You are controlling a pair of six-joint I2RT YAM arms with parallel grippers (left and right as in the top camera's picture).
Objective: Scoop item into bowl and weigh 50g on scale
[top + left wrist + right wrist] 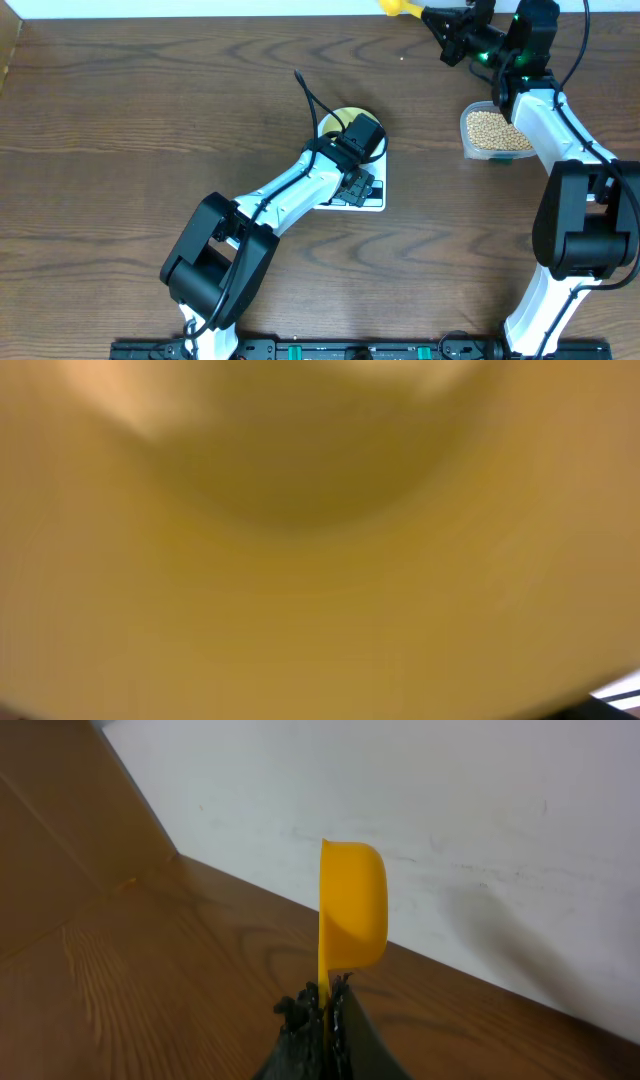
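Note:
The pale-yellow bowl (334, 121) stands on the white scale (376, 201) at the table's middle. My left gripper (361, 136) hangs right over the bowl and hides most of it. In the left wrist view the bowl (320, 560) is a yellow blur that fills the picture, and no fingers show. The tan beans (490, 128) fill a clear tub (468, 150) at the right. Far back on the right, my right gripper (442, 27) (328, 995) is shut on the handle of a yellow scoop (394, 7) (352, 910), whose cup is turned on its side in the air.
A black cable (310, 97) loops up behind the left wrist. The right arm (545, 120) reaches over the tub's right side. A white wall (450, 810) runs along the table's back edge, close to the scoop.

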